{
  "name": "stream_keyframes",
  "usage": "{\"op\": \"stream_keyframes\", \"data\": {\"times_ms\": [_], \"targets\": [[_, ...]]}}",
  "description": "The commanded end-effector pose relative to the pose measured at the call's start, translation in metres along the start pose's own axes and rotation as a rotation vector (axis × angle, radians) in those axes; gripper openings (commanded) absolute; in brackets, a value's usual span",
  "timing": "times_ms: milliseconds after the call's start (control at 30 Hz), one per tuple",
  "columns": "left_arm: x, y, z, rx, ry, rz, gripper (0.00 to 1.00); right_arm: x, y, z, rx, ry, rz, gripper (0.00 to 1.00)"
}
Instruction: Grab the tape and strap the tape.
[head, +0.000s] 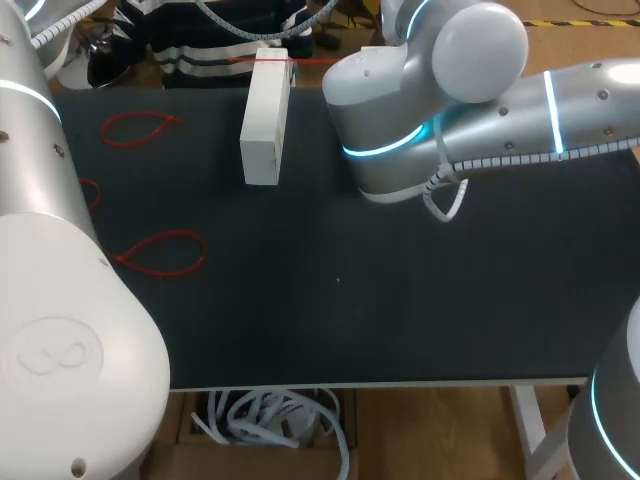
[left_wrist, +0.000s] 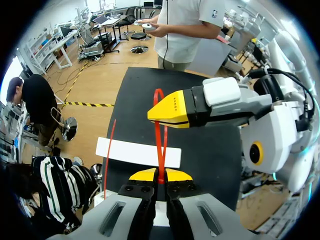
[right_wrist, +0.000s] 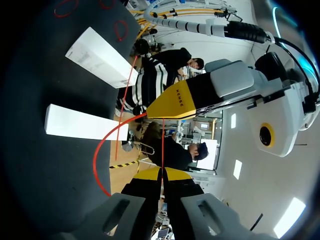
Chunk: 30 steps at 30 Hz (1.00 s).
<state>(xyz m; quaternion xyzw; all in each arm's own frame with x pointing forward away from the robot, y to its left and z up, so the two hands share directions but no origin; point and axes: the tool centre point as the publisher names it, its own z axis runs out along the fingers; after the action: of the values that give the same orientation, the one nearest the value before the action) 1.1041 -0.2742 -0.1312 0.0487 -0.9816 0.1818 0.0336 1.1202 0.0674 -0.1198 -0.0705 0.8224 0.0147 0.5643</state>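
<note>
The tape is a thin red strap. In the left wrist view my left gripper is shut on the red tape, which runs straight ahead to my right gripper and loops just beyond it. The right wrist view has my right gripper shut on the red tape, with my left gripper's yellow fingertip close ahead. From there a red arc curves out over the table. A long white box lies under the tape. In the head view my arms hide both grippers.
Loose red loops lie on the black table at the left, with a third half hidden by my left arm. The right wrist view shows two white boxes. My right arm's wrist hangs over the table's far middle.
</note>
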Motion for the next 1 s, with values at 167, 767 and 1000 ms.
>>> {"op": "stream_keyframes", "data": {"times_ms": [167, 767, 1000], "targets": [[-0.0006, -0.0014, -0.0014, -0.006, 0.002, -0.002, 0.00, -0.0032, 0.0011, 0.0006, 0.023, 0.003, -0.013, 0.00], [-0.0006, -0.0014, -0.0014, -0.006, 0.002, -0.002, 0.00, 0.0000, 0.0003, -0.0019, 0.036, 0.013, -0.043, 0.00], [-0.0006, -0.0014, -0.0014, -0.006, 0.002, -0.002, 0.00, 0.0005, 0.0007, -0.0021, 0.043, 0.013, -0.044, 0.00]]}}
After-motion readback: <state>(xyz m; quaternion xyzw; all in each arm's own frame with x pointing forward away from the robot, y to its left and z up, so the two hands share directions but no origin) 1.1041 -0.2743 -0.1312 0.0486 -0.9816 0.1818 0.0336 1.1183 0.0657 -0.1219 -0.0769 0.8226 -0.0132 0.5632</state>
